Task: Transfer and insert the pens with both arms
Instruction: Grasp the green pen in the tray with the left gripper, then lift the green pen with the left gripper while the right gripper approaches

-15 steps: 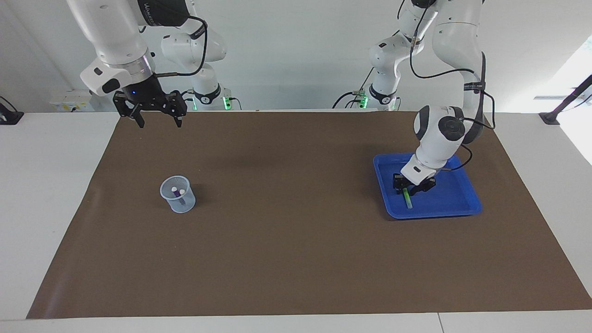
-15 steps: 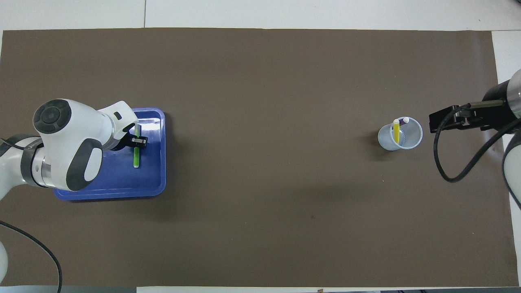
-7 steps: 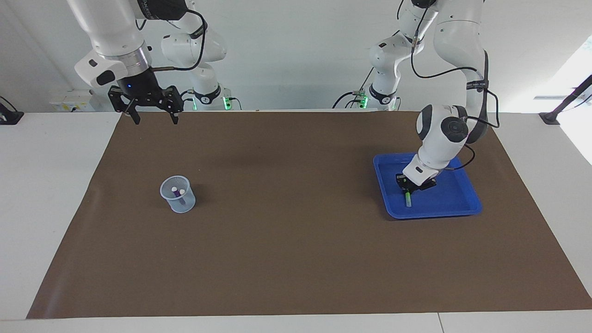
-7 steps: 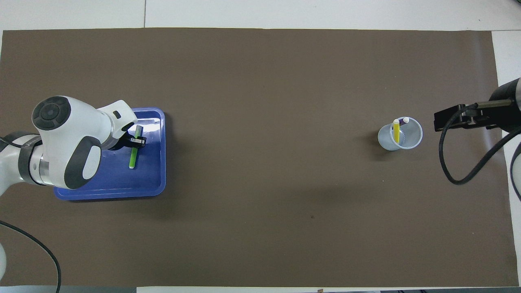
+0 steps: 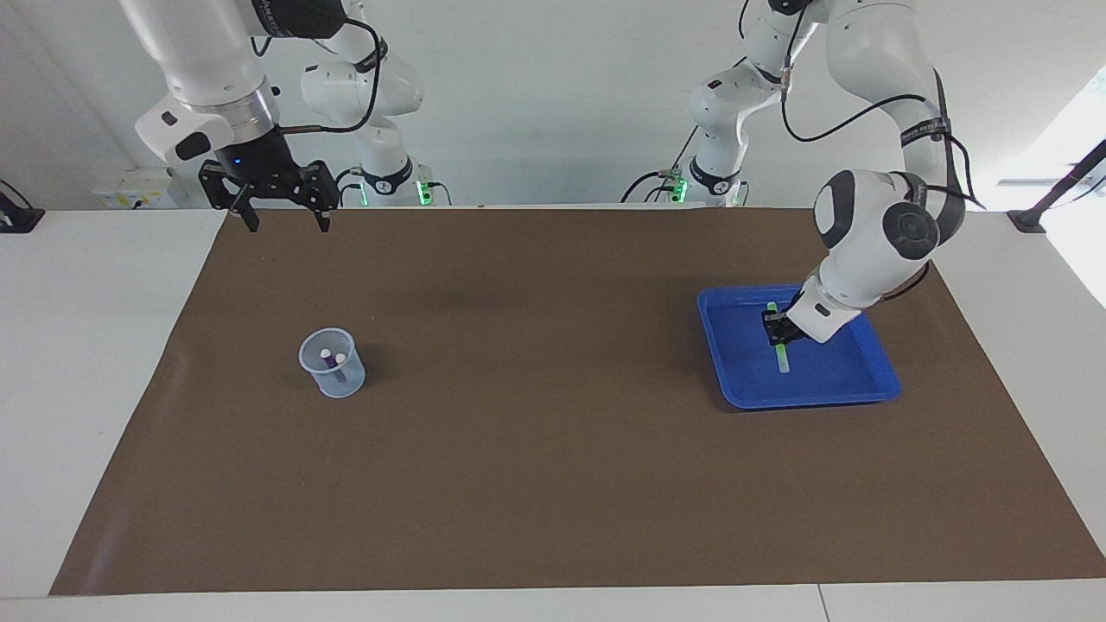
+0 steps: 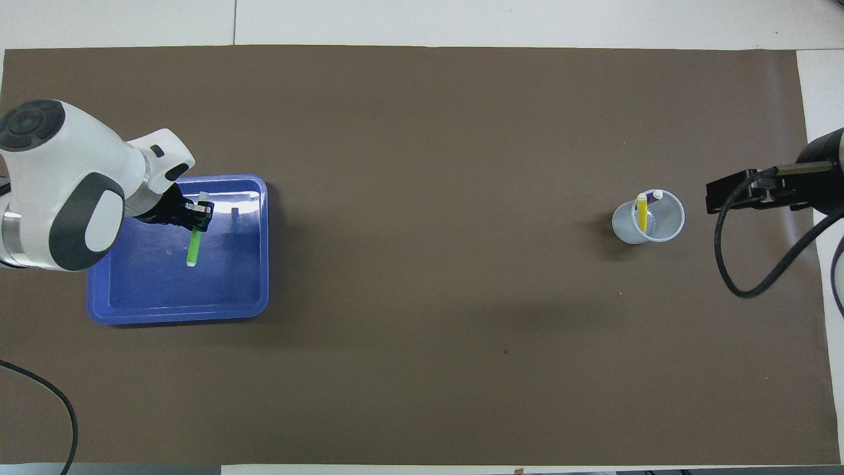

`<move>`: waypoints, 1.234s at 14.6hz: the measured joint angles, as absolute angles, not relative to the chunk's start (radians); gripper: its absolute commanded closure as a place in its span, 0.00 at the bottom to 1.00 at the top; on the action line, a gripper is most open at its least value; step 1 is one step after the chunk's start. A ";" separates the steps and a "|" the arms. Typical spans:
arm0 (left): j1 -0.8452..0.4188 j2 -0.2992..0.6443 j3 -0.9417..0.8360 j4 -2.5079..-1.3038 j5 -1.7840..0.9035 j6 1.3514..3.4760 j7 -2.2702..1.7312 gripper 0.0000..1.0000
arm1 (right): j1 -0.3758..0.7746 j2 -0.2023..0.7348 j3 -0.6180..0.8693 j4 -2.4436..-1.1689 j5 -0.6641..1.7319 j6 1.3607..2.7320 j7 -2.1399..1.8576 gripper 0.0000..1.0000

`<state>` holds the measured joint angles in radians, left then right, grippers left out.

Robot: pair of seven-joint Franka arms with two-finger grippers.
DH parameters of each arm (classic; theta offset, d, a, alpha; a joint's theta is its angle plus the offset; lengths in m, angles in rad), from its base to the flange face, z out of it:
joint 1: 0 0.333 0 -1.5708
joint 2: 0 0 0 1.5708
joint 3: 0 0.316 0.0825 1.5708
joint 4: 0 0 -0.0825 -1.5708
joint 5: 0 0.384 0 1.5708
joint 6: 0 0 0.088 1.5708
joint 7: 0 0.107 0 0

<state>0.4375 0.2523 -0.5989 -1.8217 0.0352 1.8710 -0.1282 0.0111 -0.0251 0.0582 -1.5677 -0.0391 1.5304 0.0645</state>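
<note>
Counting three pens: two in one cup (image 5: 333, 375), one lime pen (image 5: 780, 352).
We see left end effector (image 5: 778, 329) clamped on it over one tray (image 5: 829, 390); right end effector (image 5: 278, 223), upper left, apart.

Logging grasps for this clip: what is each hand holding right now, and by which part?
The left hand grips the slim lime green marker pen near its upper end, over the blue plastic tray. The right hand holds nothing.
</note>
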 measured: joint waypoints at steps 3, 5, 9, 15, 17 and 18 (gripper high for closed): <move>0.433 0.251 -0.605 -1.708 -0.121 1.762 -0.357 1.00 | 0.009 -0.025 0.058 -1.568 -0.037 1.529 0.065 0.00; 0.422 0.251 -0.611 -1.658 -0.209 1.727 -0.594 1.00 | 0.009 -0.025 0.058 -1.569 -0.032 1.527 0.065 0.00; 0.380 0.251 -0.646 -1.631 -0.396 1.719 -1.056 1.00 | 0.009 -0.025 0.058 -1.572 0.007 1.526 0.124 0.00; 0.372 0.242 -0.725 -1.625 -0.691 1.779 -1.465 1.00 | 0.009 -0.025 0.056 -1.578 0.020 1.525 0.137 0.00; 0.370 0.243 -0.783 -1.632 -0.737 1.828 -1.553 1.00 | 0.009 -0.025 0.056 -1.578 0.024 1.524 0.140 0.00; 0.370 0.243 -0.814 -1.640 -0.755 1.847 -1.576 1.00 | 0.009 -0.025 0.056 -1.578 0.045 1.524 0.159 0.00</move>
<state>0.3699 0.2427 -0.8136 -1.6397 -0.7550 1.8466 -1.5763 0.0090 -0.0251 0.0561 -1.5782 0.0451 1.5245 0.1590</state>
